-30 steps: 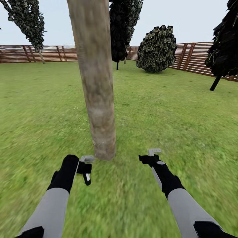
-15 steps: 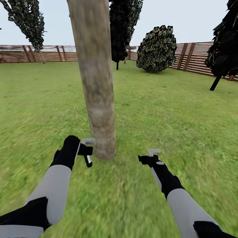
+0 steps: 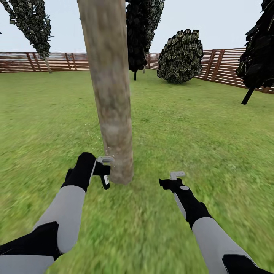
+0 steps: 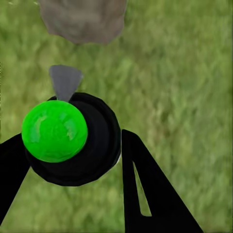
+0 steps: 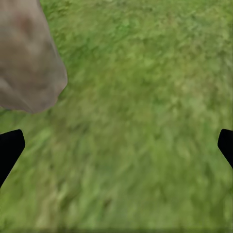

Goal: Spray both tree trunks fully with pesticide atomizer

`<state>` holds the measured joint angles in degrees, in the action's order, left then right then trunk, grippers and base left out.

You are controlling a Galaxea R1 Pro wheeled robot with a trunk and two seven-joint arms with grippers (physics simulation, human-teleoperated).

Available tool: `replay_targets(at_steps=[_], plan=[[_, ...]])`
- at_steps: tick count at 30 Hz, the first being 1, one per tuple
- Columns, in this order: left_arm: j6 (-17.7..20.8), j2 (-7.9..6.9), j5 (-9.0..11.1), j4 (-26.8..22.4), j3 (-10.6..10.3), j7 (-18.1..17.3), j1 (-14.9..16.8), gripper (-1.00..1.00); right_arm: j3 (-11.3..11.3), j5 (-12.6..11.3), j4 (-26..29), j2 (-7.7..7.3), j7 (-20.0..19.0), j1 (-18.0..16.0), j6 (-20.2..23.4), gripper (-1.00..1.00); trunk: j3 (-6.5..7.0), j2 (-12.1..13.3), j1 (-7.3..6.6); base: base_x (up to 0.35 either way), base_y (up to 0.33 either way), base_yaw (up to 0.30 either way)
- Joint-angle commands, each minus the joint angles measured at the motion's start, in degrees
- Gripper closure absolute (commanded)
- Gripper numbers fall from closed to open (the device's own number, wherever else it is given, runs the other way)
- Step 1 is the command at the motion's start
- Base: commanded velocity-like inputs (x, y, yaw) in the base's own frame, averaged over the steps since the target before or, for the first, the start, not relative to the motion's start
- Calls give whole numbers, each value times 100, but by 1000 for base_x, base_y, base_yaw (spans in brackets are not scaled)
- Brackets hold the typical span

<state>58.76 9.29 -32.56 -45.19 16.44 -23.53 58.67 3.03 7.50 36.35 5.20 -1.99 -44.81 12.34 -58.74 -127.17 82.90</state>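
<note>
A thick, mottled beige-grey tree trunk (image 3: 110, 95) rises from the lawn straight ahead; its foliage is out of frame. My left gripper (image 3: 103, 167) is shut on the pesticide atomizer (image 3: 105, 179), a small black sprayer with a white patch, held just left of the trunk's base and close to the bark. In the left wrist view the atomizer (image 4: 73, 141) shows a green cap and a grey nozzle (image 4: 65, 80) pointing toward the trunk base (image 4: 82, 19), between my left gripper's (image 4: 73, 138) black fingers (image 4: 145, 194). My right gripper (image 3: 177, 175) (image 5: 119, 143) hangs open over grass, right of the trunk (image 5: 26, 63).
A brown slatted fence (image 3: 38, 62) bounds the lawn at the back and right. Dark conifers (image 3: 140, 34) (image 3: 258, 53) and a round bush (image 3: 180, 57) stand near it, and a leafy tree (image 3: 32, 23) at the far left. Open grass (image 3: 205, 129) lies all around.
My left arm has pushed forward with the atomizer, from short of the trunk base to right beside it. The right arm and the view have stayed still.
</note>
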Motion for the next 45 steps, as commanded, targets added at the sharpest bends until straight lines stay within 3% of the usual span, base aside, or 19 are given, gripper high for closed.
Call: replay_targets(at_steps=[1,7,10,25,33,37,42,45], plan=[[12,4,-62,-11,26,-55,5,100,31,59,10,7,-21,-1,32,-100,-5,-2,-1,0,0,0],[12,-139,-82,-45,15,-55,45,100,31,58,4,7,-21,-3,32,-100,-5,-2,-1,0,0,0],[17,-319,-91,-19,58,-55,394,100,31,59,-3,7,-21,-2,32,-100,-5,-2,-1,0,0,0],[4,-218,-111,-119,-2,-55,496,100,31,59,-3,7,-25,-1,32,-100,-5,-2,-1,-122,0,0],[4,-195,-103,-40,53,-51,1166,100,31,59,-6,7,-25,-1,32,-100,-5,-2,-1,-1,0,0],[7,-227,-101,-27,63,-47,1201,100,31,59,-6,7,-21,-2,32,-100,-5,-2,-1,0,0,0],[4,-601,-102,-17,60,-47,1191,100,31,59,-6,7,-22,-1,32,-100,-5,-2,-1,0,0,0],[9,-670,-101,-7,56,-47,1186,100,31,59,-6,8,-21,-1,32,-100,-5,-2,-1,0,0,0]])
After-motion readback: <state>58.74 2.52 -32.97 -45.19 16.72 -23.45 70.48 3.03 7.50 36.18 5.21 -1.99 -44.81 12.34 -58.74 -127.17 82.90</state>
